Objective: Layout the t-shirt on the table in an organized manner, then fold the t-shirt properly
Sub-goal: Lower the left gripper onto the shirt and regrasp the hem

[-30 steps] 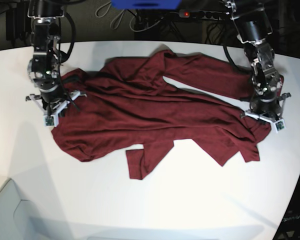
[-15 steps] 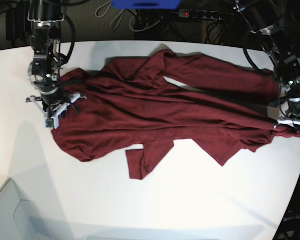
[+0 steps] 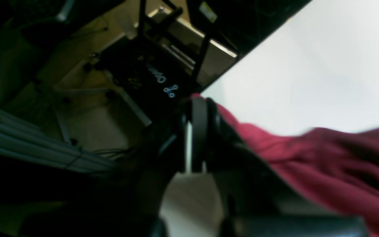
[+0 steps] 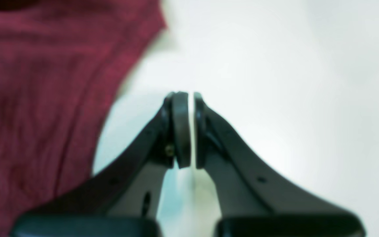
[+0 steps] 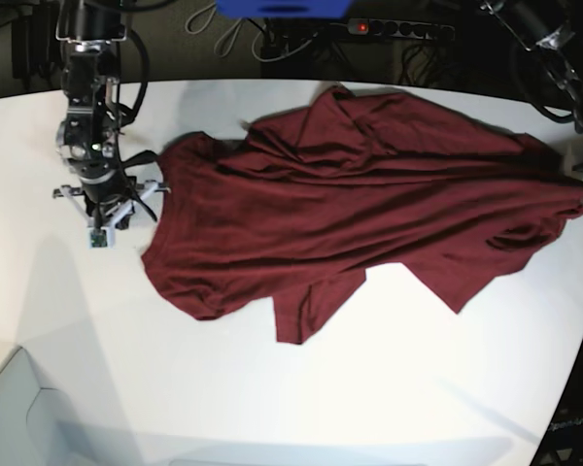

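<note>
Shirt: we see the dark red t-shirt lying rumpled across the far half of the white bench, stretched toward the bench's right edge in the base view.
Left pincer: the left pincer is clenched on a corner of the shirt right at the bench edge; the wrist view shows red cloth pinched between its pads and trailing away over the white top.
Right pincer: the right pincer is clenched on nothing, over bare bench just beside the shirt's edge.
Feel: we judge the knit soft, light and limp. It will drape and bunch, and will slide easily on the smooth top.
Wrinkles: long folds run across the body, and one sleeve end sticks out toward the near side.
Where to hold: we would take hems, shoulder seams or cuffs, pinching only one layer, since a hold mid-body would gather cloth.
Risk: pulling from one corner alone drags the whole shirt rather than flattening it, and the held corner could slip off the bench.
</note>
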You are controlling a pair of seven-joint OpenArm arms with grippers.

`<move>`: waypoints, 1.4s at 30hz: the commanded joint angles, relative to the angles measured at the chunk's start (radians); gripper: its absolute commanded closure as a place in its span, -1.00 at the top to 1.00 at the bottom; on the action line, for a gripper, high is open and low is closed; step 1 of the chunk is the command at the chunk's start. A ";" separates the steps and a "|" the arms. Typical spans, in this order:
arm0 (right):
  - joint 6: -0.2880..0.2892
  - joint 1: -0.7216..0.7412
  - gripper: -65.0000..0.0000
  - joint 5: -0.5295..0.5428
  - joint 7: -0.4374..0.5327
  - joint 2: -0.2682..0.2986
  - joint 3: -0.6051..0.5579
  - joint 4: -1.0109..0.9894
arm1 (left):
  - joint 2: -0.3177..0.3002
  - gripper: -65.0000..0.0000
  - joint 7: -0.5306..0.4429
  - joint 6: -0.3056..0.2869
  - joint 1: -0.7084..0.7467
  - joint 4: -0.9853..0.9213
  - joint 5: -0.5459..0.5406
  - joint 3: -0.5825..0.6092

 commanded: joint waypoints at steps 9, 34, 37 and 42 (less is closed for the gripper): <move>-0.004 0.004 -0.98 0.005 0.020 -0.003 -0.001 0.015 | 0.010 -0.82 -0.013 0.003 0.011 -0.113 0.002 0.042; -0.004 0.007 -0.98 0.005 0.015 -0.001 -0.001 0.017 | 0.047 -0.13 -0.019 0.012 -0.201 0.046 -0.147 0.433; -0.004 0.011 -0.98 0.005 0.014 -0.001 -0.001 0.017 | 0.053 -0.13 -0.022 0.012 -0.313 -0.130 -0.082 0.570; -0.004 0.012 -0.98 0.002 0.014 0.002 -0.001 0.017 | 0.076 -0.24 -0.022 0.014 -0.417 -0.334 -0.067 0.639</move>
